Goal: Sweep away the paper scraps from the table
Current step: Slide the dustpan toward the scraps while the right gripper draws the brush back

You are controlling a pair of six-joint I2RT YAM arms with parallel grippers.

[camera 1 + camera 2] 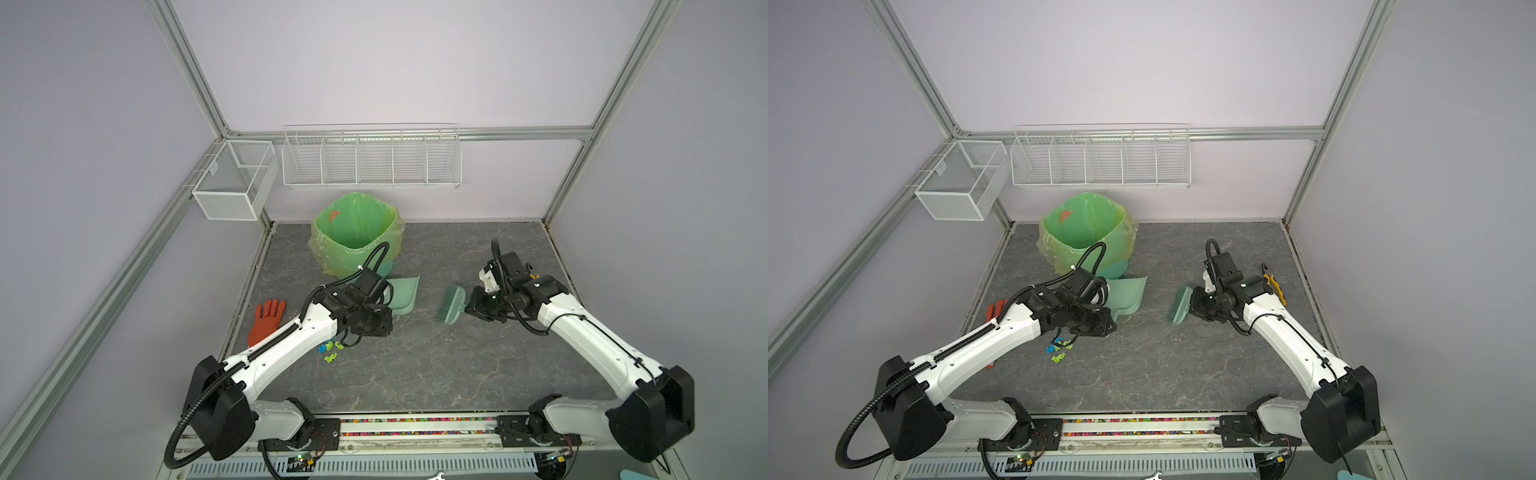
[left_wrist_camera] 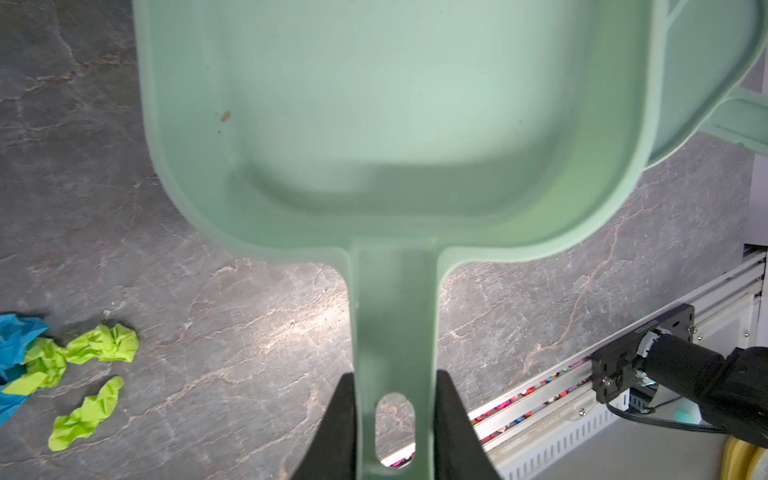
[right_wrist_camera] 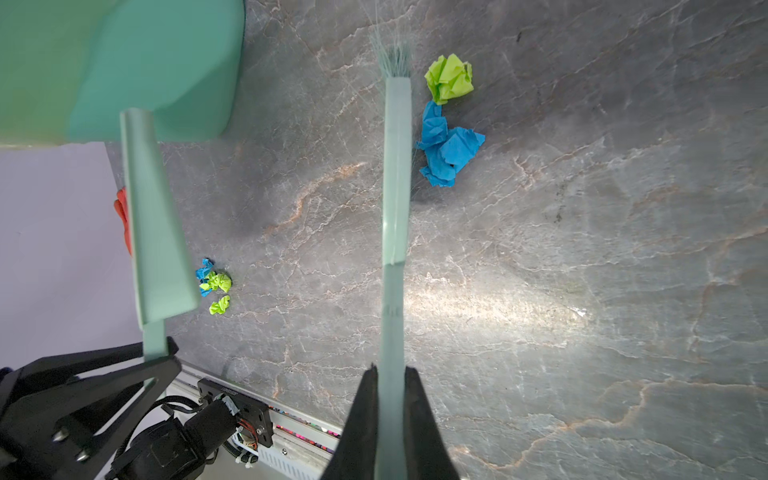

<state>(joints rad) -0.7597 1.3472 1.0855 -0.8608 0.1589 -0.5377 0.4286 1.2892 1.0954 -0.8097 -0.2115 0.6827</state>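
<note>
We've got the left gripper [image 2: 394,388] clamped on the dustpan [image 2: 395,124] handle, right gripper [image 3: 390,376] clamped on the brush [image 3: 397,174], paper scraps [image 3: 449,149] beyond its fingertips [image 3: 422,419]

A robotics lab test cell: aluminium frame rails [image 1: 519,134], blank lilac walls [image 1: 395,62], two bench-mounted arms [image 1: 282,353].

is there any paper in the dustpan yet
No, the dustpan holds no paper; the paper scraps lie on the table beside it.
</note>
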